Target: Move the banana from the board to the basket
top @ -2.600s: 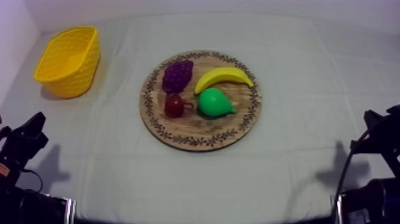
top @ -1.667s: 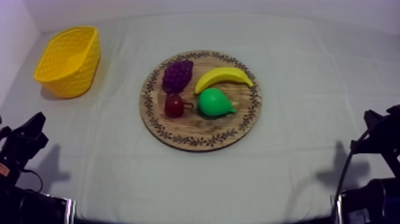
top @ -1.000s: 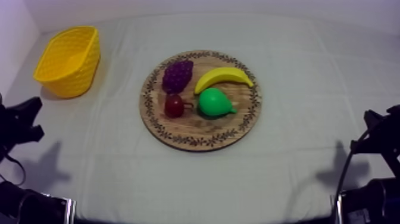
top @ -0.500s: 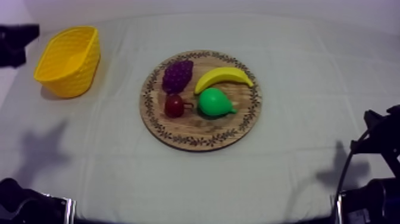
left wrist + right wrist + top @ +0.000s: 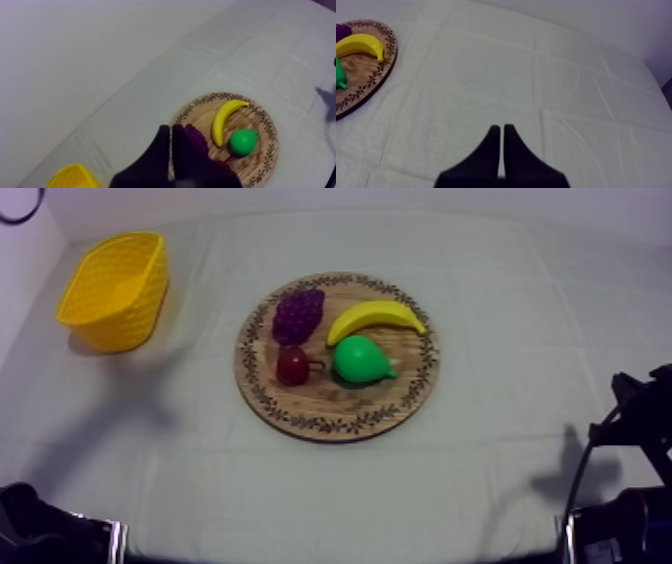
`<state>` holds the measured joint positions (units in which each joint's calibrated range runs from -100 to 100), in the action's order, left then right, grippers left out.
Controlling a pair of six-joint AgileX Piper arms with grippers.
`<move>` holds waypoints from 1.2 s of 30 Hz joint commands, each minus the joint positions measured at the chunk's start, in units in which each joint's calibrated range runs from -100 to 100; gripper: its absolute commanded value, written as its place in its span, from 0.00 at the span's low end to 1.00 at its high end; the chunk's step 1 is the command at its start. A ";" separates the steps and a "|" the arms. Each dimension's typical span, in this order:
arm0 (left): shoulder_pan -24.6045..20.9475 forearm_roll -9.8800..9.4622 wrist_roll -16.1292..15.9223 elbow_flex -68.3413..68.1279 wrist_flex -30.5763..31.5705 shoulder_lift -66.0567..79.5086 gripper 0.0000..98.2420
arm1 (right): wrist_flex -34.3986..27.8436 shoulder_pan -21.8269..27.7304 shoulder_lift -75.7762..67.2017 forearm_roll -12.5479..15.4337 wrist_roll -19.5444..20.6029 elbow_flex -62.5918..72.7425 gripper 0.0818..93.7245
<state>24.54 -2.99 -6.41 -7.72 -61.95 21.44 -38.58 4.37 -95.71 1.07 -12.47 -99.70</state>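
Banana (image 5: 375,319) sits on the wooden board (image 5: 330,403), just behind the pear (image 5: 360,360). Likely light, stiff, slick plastic (curved too), so mid-body across its width looks safest. Left gripper (image 5: 171,131) and right gripper (image 5: 499,128): fingers pressed together, empty.

No text, label, brand, number or sign can be read anywhere. The wooden board (image 5: 338,425) bears only an ornamental pattern around its rim, without letters, and the yellow basket (image 5: 115,288) bears only its plain weave.
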 commanded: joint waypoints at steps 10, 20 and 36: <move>5.67 -0.03 -4.29 10.30 -2.58 -17.25 0.00 | 0.03 -0.01 -0.04 -0.02 -0.01 0.03 0.01; 6.89 -0.22 -6.87 11.67 -3.43 -27.89 0.00 | 0.03 -0.01 -0.04 -0.02 -0.01 0.03 0.01; 7.72 -1.38 -6.68 22.91 -8.03 -45.36 0.16 | 0.03 -0.01 -0.04 -0.02 -0.01 0.03 0.01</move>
<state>32.24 -4.30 -13.26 14.10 -69.34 -22.66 -38.51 4.37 -95.71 1.07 -12.50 -99.70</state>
